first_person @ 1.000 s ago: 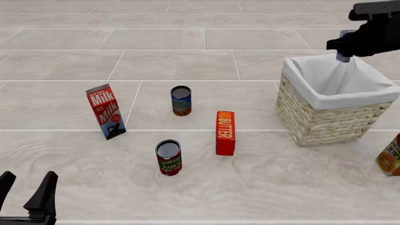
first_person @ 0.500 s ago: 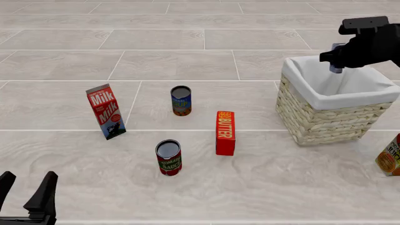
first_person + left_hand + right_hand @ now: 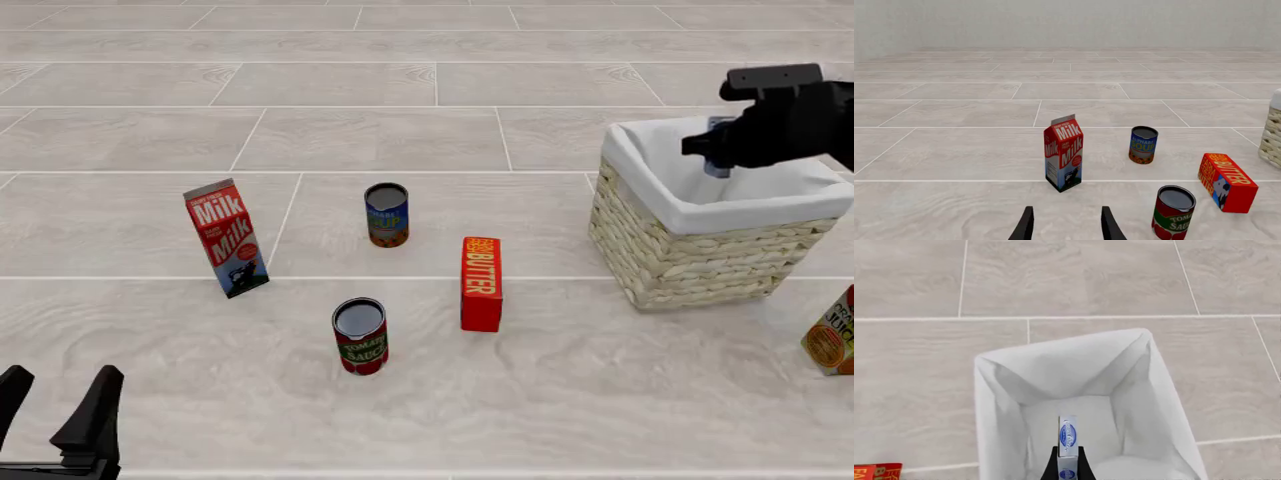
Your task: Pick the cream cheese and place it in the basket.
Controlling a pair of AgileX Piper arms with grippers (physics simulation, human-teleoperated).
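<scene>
The cream cheese (image 3: pixel 1067 437), a thin pale blue-and-white box, is pinched edge-on in my right gripper (image 3: pixel 1067 460), which is shut on it. Both hang over the open mouth of the basket (image 3: pixel 991 405), with its white lining directly below. In the front view the right gripper (image 3: pixel 718 150) sits at the basket's far rim, and the cream cheese (image 3: pixel 718 168) dips just inside the woven basket (image 3: pixel 694 262) at the right. My left gripper (image 3: pixel 56 390) stands open and empty at the near left corner, also seen as the open left gripper (image 3: pixel 1066 222).
On the tiled floor stand a milk carton (image 3: pixel 224 238), a soup can (image 3: pixel 386 214), a tomato sauce can (image 3: pixel 360 336) and a red butter box (image 3: pixel 481 283). An orange-labelled carton (image 3: pixel 834 335) sits at the right edge, near the basket's front corner.
My right gripper has come down and slightly nearer with the cream cheese, from above the basket's far rim to just inside its mouth. The left arm has not moved.
</scene>
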